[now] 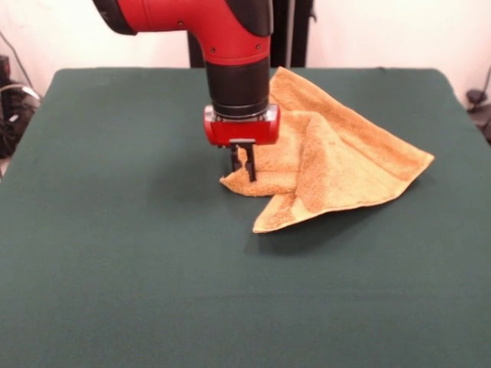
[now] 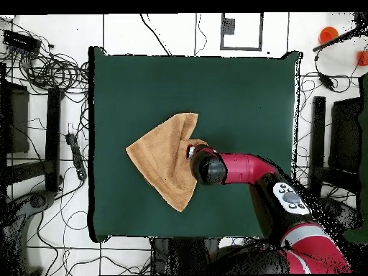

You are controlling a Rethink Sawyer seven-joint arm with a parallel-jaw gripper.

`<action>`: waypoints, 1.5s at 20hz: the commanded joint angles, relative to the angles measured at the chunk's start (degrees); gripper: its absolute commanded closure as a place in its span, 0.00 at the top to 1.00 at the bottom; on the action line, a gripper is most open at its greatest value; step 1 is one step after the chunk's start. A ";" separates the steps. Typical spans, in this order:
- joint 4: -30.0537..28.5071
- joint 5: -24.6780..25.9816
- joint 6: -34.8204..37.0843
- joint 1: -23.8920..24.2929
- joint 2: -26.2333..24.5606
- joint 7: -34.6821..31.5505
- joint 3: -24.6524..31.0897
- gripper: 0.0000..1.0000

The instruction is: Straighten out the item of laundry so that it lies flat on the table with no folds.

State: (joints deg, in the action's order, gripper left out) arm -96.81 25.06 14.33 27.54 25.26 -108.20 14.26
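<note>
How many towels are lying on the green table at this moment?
1. A single golden-tan towel lies folded over itself on the table, with the gripper at its edge. The arm covers part of it, but nothing suggests a second towel.

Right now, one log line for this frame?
towel: folded, bunched, not flat | claw: down at towel's folded corner, fingers close together | grip: cannot tell | table: green

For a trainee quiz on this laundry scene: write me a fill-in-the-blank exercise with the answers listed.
1. The towel lies on a dark ____ table.
2. The towel is not flat; it is ____ over itself.
3. The gripper is at the towel's edge, on an arm coloured black and ____.
4. In the overhead view, the towel's shape is roughly a ____.

Missing words: green; folded; red; triangle.
</note>
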 commanded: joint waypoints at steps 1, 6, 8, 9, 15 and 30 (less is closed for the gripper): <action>5.47 2.98 5.24 0.75 -2.59 4.90 3.87 0.00; 5.45 3.38 6.49 1.96 -2.02 6.50 4.58 0.00; 5.35 3.41 6.78 2.24 -1.81 6.62 4.72 0.00; 5.56 3.42 7.19 2.58 -1.72 7.02 4.93 0.00; 4.04 4.02 7.65 4.18 -0.28 7.78 5.70 0.00; 5.38 6.19 11.64 7.24 0.12 9.81 8.23 0.00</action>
State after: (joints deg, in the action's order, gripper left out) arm -95.66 27.57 19.24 34.32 25.27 -108.20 18.18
